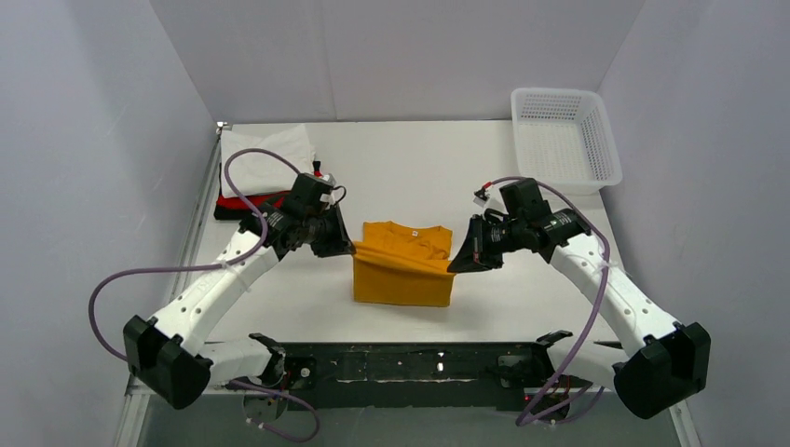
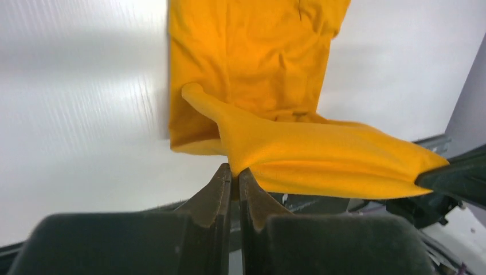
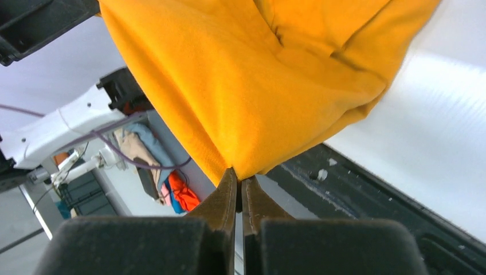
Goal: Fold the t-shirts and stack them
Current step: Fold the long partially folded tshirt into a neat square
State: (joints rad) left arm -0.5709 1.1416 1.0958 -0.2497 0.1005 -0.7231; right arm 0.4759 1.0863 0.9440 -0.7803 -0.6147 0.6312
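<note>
The mustard-orange t-shirt [image 1: 402, 265] lies partly folded on the middle of the white table, its near part lifted. My left gripper [image 1: 348, 249] is shut on the shirt's left corner; in the left wrist view [image 2: 235, 172] cloth is pinched between the tips. My right gripper [image 1: 456, 264] is shut on the right corner, seen in the right wrist view [image 3: 238, 175]. The lifted layer [image 2: 321, 160] hangs stretched between both grippers above the rest of the shirt [image 2: 252, 57]. A stack of folded white [image 1: 264, 158], red [image 1: 244, 201] and black [image 1: 233, 213] shirts sits at the far left.
A white plastic lattice basket [image 1: 566, 138] stands at the far right corner. The black base rail [image 1: 410, 358] runs along the near edge. White walls close in the table on three sides.
</note>
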